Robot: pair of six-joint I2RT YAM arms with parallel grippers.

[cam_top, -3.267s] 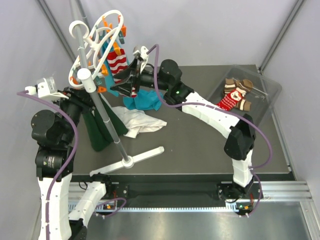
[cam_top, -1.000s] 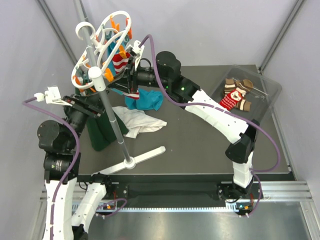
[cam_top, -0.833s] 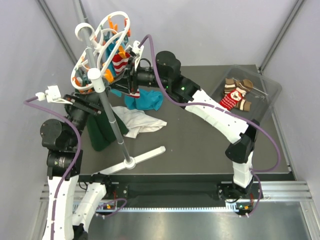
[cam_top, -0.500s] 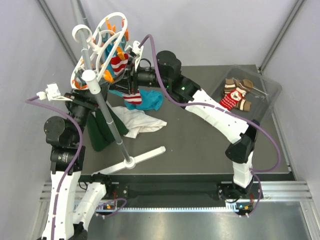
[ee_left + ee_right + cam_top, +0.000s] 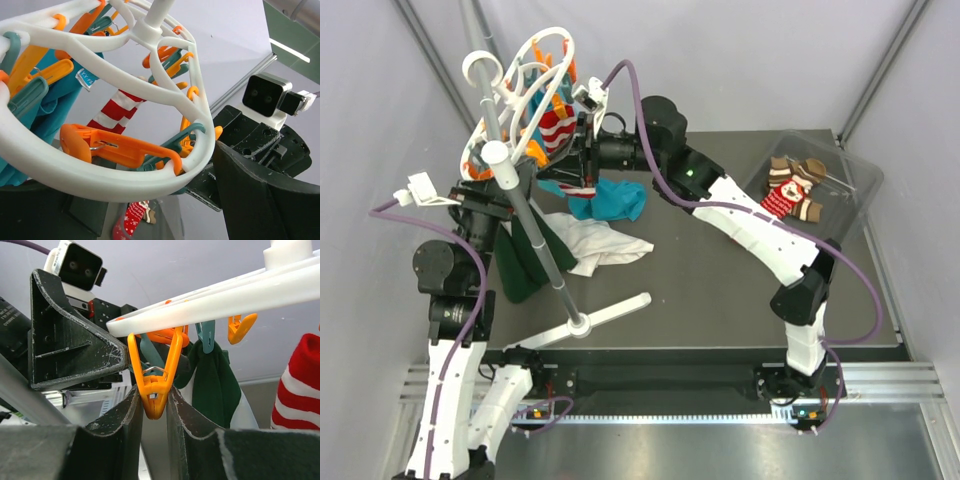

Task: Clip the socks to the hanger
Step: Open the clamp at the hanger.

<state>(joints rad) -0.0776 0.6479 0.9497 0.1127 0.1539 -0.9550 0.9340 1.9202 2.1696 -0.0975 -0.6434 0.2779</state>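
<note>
The white hanger [image 5: 525, 95] with orange clips tops the grey pole [image 5: 535, 230] at the far left. A red-and-white striped sock [image 5: 556, 127] hangs from it, also seen as sock [image 5: 115, 112] and sock [image 5: 300, 390]. My right gripper [image 5: 154, 390] is shut on the lower end of an orange clip [image 5: 154, 370]; from above this gripper [image 5: 570, 165] sits just under the hanger's right side. My left gripper [image 5: 150, 210] stands open, its fingers [image 5: 260, 200] wide on either side of the hanger ring [image 5: 100, 175]. More socks [image 5: 792, 190] lie in the bin.
A clear plastic bin [image 5: 855, 175] stands at the back right. A white cloth [image 5: 600, 245] and a teal garment [image 5: 615, 200] lie on the table below the hanger. A dark green garment [image 5: 520, 260] hangs from a clip beside the pole, whose foot [image 5: 582, 322] reaches toward the front.
My left gripper has opened wide, letting go of the hanger ring. The hanger has shifted a little to the right. My right gripper has closed on the clip and risen slightly.
</note>
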